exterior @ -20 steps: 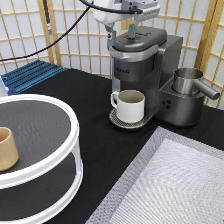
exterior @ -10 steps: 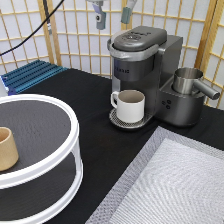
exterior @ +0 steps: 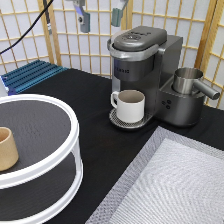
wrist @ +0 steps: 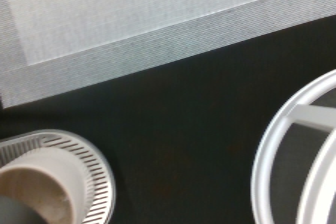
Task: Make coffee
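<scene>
Lifted higher than before, the gripper hung open and empty at the top edge, above the coffee machine. One mug sat on its drip tray; one tan cup stood at nine o'clock.

One coffee machine stands on the counter, with one white mug on its drip tray and one metal jug beside it. There is one tan cup, one round two-tier stand, one grey mat and one blue rack. One hand shows two fingers.
</scene>
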